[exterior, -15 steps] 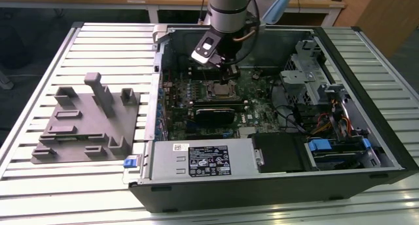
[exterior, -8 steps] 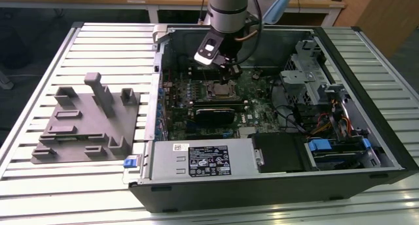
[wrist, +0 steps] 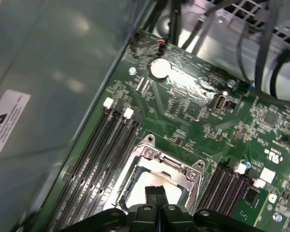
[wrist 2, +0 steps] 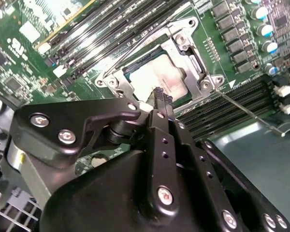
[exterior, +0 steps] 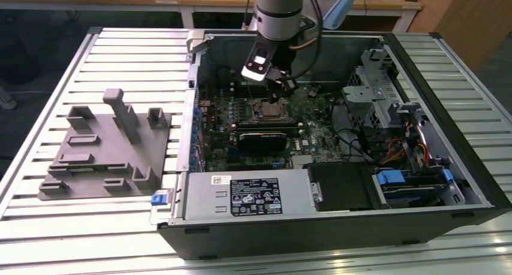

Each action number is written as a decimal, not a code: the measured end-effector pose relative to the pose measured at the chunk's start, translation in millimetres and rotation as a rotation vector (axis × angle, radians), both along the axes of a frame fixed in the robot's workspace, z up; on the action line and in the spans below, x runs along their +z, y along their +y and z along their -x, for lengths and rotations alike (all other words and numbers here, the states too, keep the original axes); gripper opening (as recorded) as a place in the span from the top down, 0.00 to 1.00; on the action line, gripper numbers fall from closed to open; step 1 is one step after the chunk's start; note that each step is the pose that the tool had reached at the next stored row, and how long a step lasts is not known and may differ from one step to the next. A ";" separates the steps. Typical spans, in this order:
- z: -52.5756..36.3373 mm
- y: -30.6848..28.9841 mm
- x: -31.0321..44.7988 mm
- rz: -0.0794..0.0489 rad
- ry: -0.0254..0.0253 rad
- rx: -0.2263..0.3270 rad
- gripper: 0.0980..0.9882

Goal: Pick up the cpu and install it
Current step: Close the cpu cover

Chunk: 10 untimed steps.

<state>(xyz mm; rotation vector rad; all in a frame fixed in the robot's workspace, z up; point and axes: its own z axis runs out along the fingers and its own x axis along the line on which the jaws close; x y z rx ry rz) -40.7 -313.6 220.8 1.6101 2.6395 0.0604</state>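
The cpu (wrist 2: 152,77), a flat square chip with a silvery-white top, lies inside the metal socket frame (wrist 2: 183,46) on the green motherboard. In the first wrist view the cpu (wrist: 135,191) shows just past my fingertips. My gripper (wrist 2: 162,95) hangs directly over its edge, black fingers pressed together with nothing between them. In the exterior view the gripper (exterior: 279,94) reaches down into the open computer case, just above the socket (exterior: 268,111). A thin wire lever (wrist 2: 244,110) sticks out sideways from the socket frame.
Black memory slots (wrist: 106,145) flank the socket on both sides. A black card (exterior: 260,138) and a labelled silver power-supply box (exterior: 248,194) sit nearer the case front. Drive cages and cables (exterior: 392,125) fill the exterior view's right. A grey fixture (exterior: 104,149) stands on the slatted table.
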 end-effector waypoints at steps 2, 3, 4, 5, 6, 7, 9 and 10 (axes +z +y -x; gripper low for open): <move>0.0 0.0 -0.1 0.001 0.0000 0.027 0.99; 0.0 0.0 -0.1 0.001 0.0001 0.041 0.99; 0.0 0.0 -0.1 0.001 0.0000 0.054 0.99; 0.0 0.0 -0.1 0.002 0.0000 0.067 0.99; 0.0 0.0 -0.2 0.002 0.0000 0.081 0.99; 0.0 0.0 -0.2 0.003 0.0000 0.094 0.99; 0.0 0.0 -0.2 0.003 0.0001 0.121 0.99; 0.0 0.0 -0.3 0.004 0.0000 0.134 0.99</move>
